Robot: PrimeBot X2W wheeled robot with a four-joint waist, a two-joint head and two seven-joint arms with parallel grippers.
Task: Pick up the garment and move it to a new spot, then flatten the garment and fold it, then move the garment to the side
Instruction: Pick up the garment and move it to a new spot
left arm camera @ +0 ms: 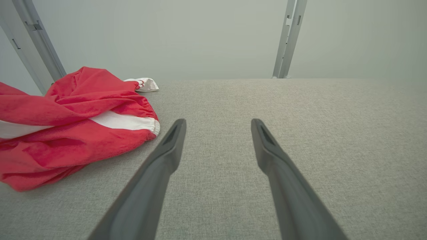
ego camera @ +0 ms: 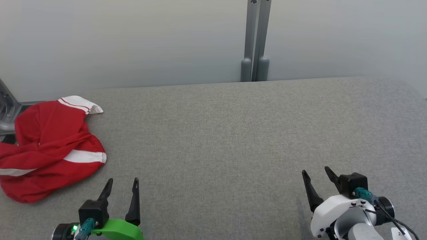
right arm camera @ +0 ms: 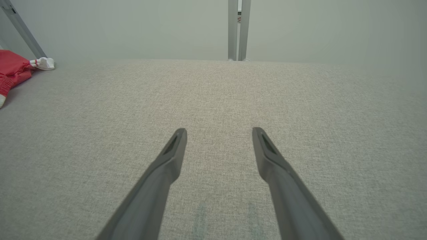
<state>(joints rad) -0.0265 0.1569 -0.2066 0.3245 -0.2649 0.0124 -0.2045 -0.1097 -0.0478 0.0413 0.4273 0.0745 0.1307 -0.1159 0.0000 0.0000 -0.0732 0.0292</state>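
The garment (ego camera: pixel 50 146) is red with white stripes and a white cuff, lying crumpled at the left edge of the grey fabric table (ego camera: pixel 233 133). My left gripper (ego camera: pixel 122 181) stands open at the lower left, just right of the garment and apart from it, nothing between its fingers. In the left wrist view the garment (left arm camera: pixel 66 126) lies left of the open left gripper (left arm camera: pixel 218 123). At the lower right my right gripper (ego camera: pixel 315 170) is open and empty, far from the cloth. The right wrist view shows the open right gripper (right arm camera: pixel 219 131) over bare table, with the garment (right arm camera: pixel 11 73) at the far left.
A pale wall runs behind the table with a grey upright post (ego camera: pixel 255 43) at the back middle. A grey metal frame piece (ego camera: pixel 6 110) stands at the far left behind the garment.
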